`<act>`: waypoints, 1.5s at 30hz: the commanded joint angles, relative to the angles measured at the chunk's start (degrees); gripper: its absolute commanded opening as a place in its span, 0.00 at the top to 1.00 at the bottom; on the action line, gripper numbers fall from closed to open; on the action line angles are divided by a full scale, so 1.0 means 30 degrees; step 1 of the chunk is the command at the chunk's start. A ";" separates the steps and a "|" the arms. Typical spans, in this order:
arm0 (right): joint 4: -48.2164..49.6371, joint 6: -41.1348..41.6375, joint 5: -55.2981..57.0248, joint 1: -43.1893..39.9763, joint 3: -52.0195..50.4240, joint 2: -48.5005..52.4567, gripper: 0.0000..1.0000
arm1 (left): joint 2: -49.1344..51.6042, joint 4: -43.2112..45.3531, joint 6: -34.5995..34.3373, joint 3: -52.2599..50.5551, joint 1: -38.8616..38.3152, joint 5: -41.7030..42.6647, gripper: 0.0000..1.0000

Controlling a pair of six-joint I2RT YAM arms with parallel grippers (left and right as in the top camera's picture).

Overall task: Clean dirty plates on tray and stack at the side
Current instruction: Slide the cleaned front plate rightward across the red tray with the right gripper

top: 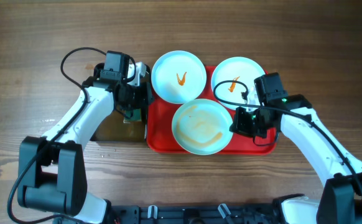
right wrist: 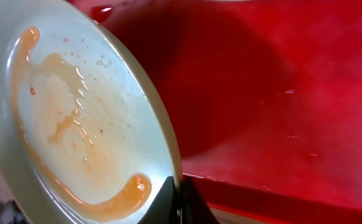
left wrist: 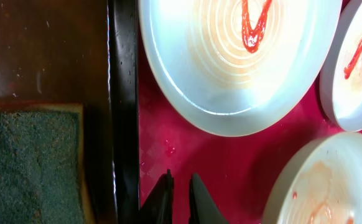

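Two pale plates sit on the red tray, and a third is held above it. The back left plate and the back right plate each carry an orange squiggle. The front plate is smeared with thin orange sauce. My right gripper is shut on its right rim, and in the right wrist view that plate stands tilted up off the tray between my right gripper's fingers. My left gripper is shut on nothing, low over the tray's left edge, beside the back left plate.
A black tray of brownish water lies just left of the red tray. A sponge with a green scrub face lies in it. Bare wooden table surrounds both trays, and the left arm reaches in over the black tray.
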 commanded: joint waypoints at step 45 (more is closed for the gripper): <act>0.0277 0.3730 0.4779 0.0022 0.0430 -0.0466 0.96 | -0.0415 -0.0073 0.0044 0.0160 -0.0102 0.0160 0.93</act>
